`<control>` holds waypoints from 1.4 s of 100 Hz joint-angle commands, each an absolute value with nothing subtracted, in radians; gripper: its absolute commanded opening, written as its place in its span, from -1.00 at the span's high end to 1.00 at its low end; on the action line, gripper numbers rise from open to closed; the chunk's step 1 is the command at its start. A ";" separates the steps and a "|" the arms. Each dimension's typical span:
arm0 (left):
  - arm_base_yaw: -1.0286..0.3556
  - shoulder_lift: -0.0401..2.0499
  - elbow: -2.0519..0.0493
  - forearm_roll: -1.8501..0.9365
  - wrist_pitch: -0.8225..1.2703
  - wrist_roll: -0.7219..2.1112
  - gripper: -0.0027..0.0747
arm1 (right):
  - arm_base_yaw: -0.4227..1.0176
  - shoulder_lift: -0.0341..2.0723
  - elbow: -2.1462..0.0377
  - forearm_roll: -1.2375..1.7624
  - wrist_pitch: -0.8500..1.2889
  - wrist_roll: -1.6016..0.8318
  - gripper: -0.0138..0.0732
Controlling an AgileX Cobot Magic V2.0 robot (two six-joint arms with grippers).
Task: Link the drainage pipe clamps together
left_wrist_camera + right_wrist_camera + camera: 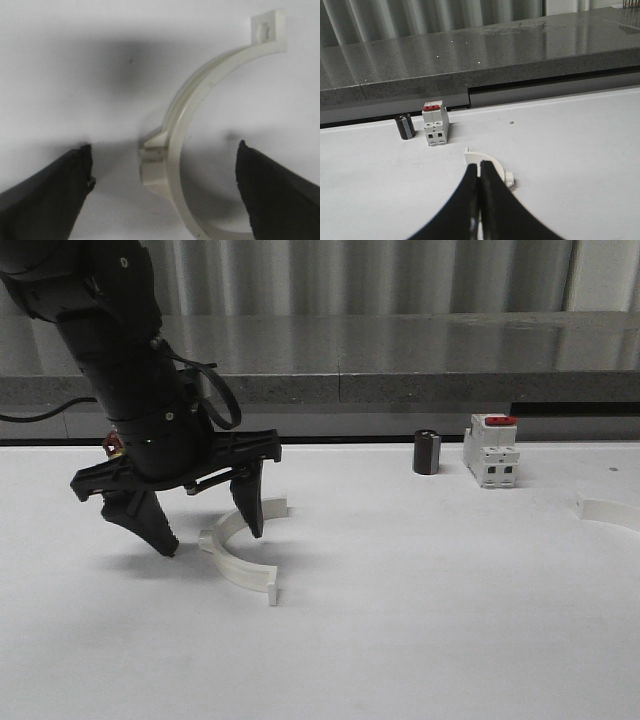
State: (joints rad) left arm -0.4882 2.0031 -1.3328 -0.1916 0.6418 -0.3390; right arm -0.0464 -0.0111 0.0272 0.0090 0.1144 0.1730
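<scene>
Clamp half (238, 555) between open left claw (207, 525) — untouched

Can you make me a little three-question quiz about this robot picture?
1. True or false: the left gripper is open over a white clamp half.
2. What colour is the top of the breaker block? A) blue B) red C) green
3. What small dark thing stands beside the breaker block?

Key: 1 true. 2 B. 3 a black cylinder.
</scene>
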 commanded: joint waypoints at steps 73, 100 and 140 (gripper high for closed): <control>-0.276 1.182 -0.938 0.049 0.447 -0.186 -0.62 | -0.050 -0.031 0.012 0.000 0.040 0.170 0.95; -0.252 0.792 -0.649 0.060 0.407 -0.186 -0.62 | -0.050 -0.031 0.012 0.000 0.040 0.170 0.95; -0.252 0.386 -0.458 0.060 0.446 -0.186 0.45 | -0.050 -0.031 0.012 0.000 0.019 0.169 0.95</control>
